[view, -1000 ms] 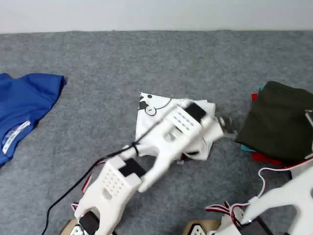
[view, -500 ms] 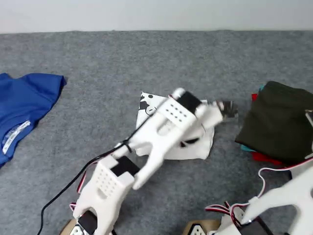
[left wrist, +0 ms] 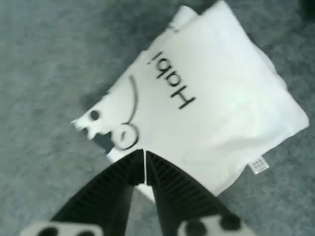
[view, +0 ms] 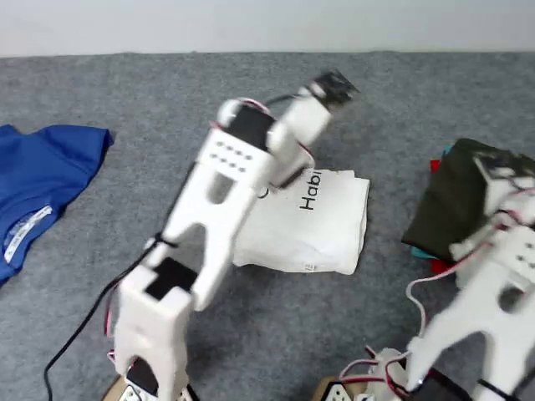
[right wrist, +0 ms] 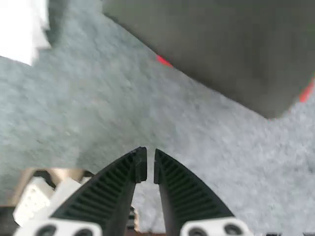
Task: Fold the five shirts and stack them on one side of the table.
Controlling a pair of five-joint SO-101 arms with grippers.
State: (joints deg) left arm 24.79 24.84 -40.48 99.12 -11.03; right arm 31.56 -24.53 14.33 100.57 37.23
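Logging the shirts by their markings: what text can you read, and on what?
White shirt: one short black word beside a drawing; I don't quote print.
Its hem tag: too small to read.
Neck label on blue shirt: too blurred to read.

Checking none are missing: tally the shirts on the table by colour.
blue shirt: 1
white shirt: 1
dark green shirt: 1
red shirt, edge showing: 1
teal shirt, edge showing: 1
Total: 5
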